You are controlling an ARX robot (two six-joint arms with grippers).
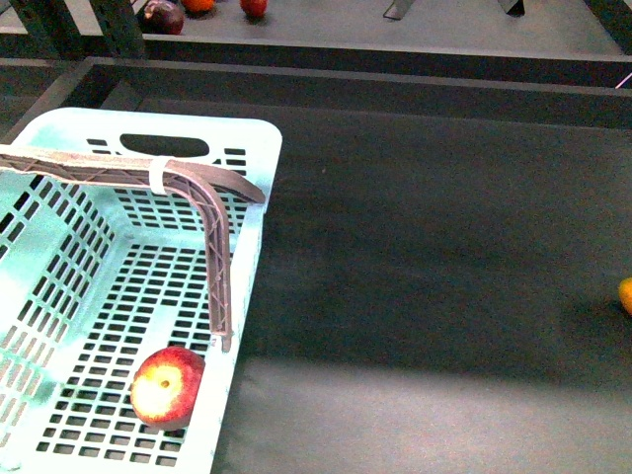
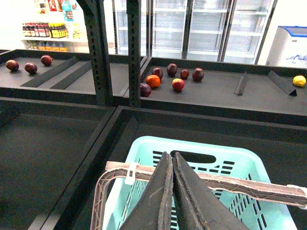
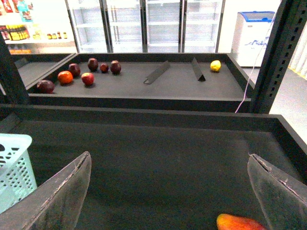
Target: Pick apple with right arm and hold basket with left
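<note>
The robot's body shows only in the two wrist views; none of it is in the front view. The left gripper (image 2: 171, 158) has two long dark grey, nearly black fingers (image 2: 156, 201) that taper from broad bases to narrow tips, with smooth matte faces and a paler scuffed edge along the inner seam. The right gripper (image 3: 168, 165) has two fingers (image 3: 60, 196) of a similar dark grey, flat and wedge-shaped, their surfaces dusty, with worn, lighter, roughened edges. No cables, screws or markings are visible on either.
</note>
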